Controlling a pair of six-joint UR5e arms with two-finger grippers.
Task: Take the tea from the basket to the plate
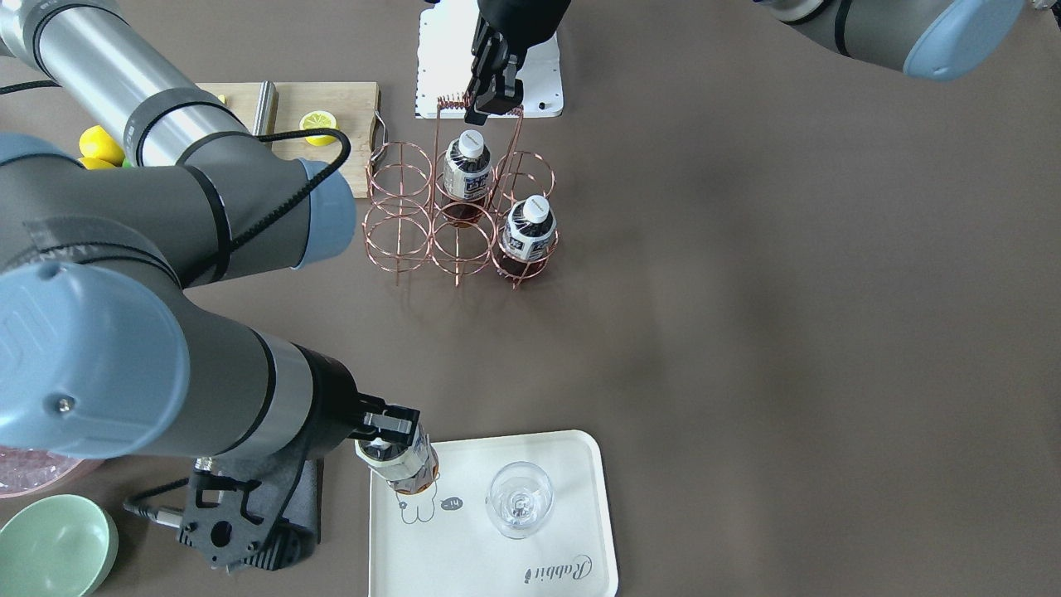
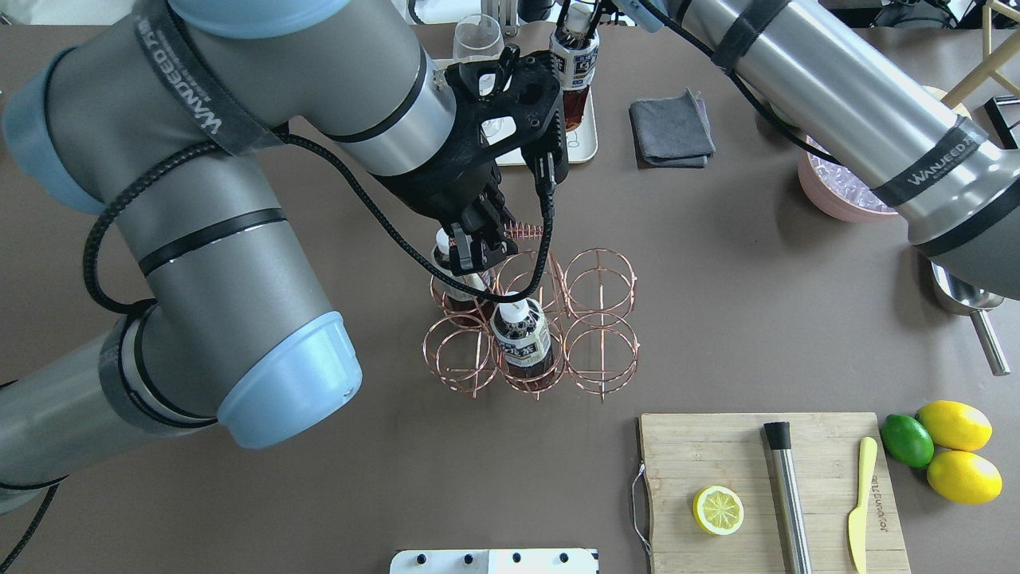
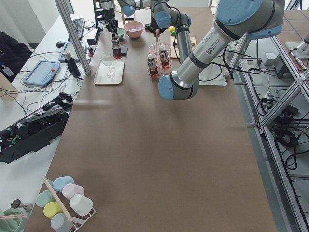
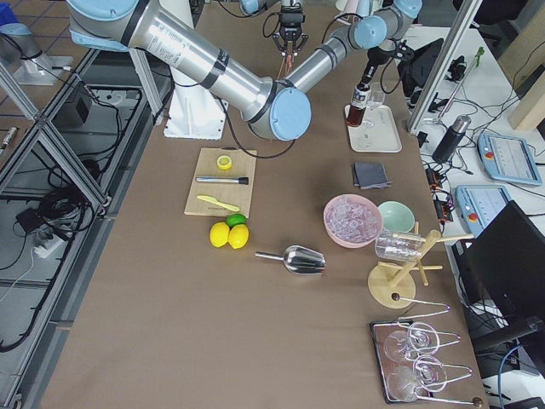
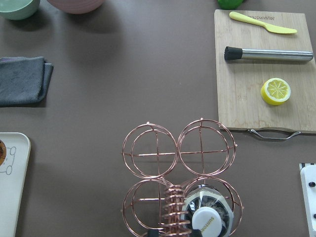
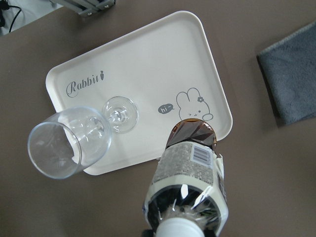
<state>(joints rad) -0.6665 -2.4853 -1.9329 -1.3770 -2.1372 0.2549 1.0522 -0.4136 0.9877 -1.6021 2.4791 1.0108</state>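
My right gripper (image 1: 388,431) is shut on a tea bottle (image 1: 408,466) near its white cap and holds it tilted over the cream plate (image 1: 572,464), by the cartoon print. In the right wrist view the bottle (image 6: 190,182) has its base inside the plate's (image 6: 138,74) near edge; I cannot tell whether it touches. My left gripper (image 2: 478,249) is shut on the coiled handle (image 1: 452,102) of the copper wire basket (image 2: 602,319). Two more tea bottles (image 1: 467,170) (image 1: 528,228) stand in its rings.
A wine glass (image 1: 520,497) stands on the plate next to the held bottle. A grey cloth (image 2: 672,131), a pink bowl of ice (image 2: 837,191) and a metal scoop (image 2: 968,307) lie right. A cutting board (image 2: 717,454) holds a lemon half (image 2: 718,510). A mint bowl (image 1: 54,547) sits nearby.
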